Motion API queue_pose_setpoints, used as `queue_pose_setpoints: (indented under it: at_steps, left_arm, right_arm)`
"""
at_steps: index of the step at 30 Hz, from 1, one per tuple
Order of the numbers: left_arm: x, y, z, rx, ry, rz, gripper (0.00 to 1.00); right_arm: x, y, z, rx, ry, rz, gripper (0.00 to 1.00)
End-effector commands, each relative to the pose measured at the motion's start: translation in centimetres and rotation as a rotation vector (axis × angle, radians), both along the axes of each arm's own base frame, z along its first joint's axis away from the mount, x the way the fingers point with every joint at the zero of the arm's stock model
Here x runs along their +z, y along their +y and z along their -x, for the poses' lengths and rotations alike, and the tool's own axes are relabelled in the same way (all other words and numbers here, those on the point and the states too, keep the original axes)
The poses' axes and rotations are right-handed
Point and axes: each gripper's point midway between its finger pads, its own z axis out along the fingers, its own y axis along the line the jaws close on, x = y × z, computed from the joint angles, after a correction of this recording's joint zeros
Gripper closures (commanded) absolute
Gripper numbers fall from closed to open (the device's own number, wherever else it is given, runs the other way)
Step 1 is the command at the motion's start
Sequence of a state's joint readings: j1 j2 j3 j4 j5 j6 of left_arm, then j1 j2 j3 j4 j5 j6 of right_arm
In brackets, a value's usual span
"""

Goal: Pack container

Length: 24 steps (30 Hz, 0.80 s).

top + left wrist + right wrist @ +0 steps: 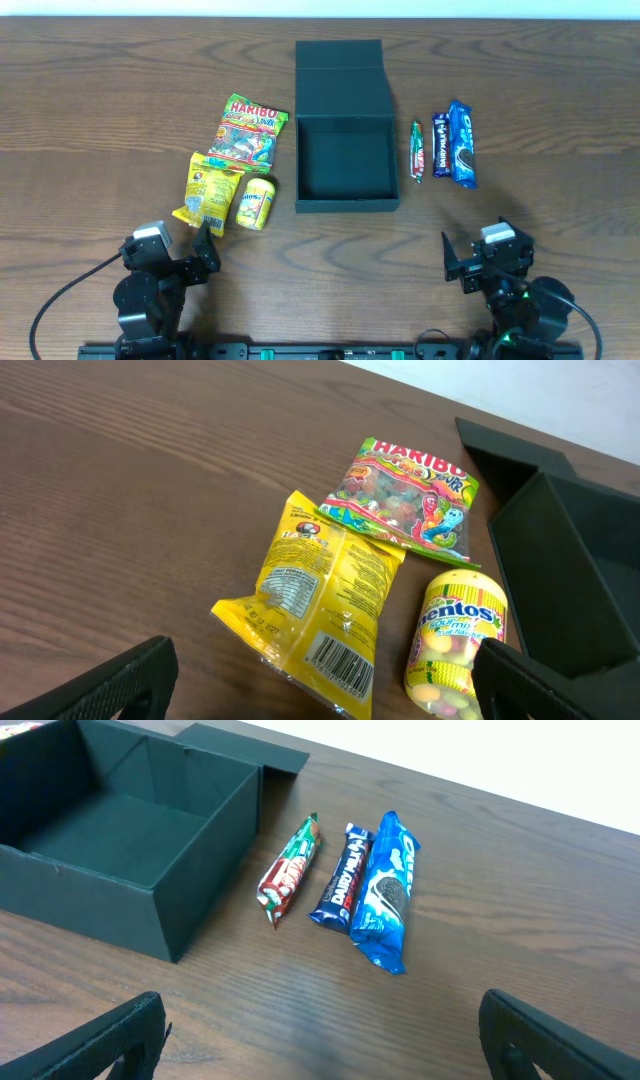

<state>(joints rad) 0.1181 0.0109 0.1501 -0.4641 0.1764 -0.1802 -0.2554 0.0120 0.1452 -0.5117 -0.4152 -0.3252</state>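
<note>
Left fingers (110,685) and right fingers (90,1040) are both spread wide and hold nothing. The container (347,206) stands open ahead, between the two pairs. It is matte dark green and stiff-walled, with its flap lid laid back on the table (100,100). A good first pick is probably the candy tub (455,645) just ahead of the left fingers, which looks rigid and round, so grip across its width. The crinkly yellow bag (320,610) and the slim glossy bars (342,878) ahead of the right fingers look softer, so pinch them at mid-length.
</note>
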Motion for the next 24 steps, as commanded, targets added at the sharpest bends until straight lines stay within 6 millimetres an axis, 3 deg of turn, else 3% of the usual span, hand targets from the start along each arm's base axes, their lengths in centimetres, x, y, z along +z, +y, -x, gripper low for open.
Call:
queue_pose_setpoints:
  at_steps: [1, 24]
  left_arm:
    - [-0.7, 0.11, 0.0, 0.005, 0.011, 0.001, 0.05]
    - [-0.7, 0.11, 0.0, 0.005, 0.011, 0.001, 0.04]
  right_arm:
    - [0.01, 0.36, 0.05, 0.017, -0.004, -0.006, 0.01]
    - [0.0, 0.36, 0.05, 0.017, -0.003, -0.006, 0.01]
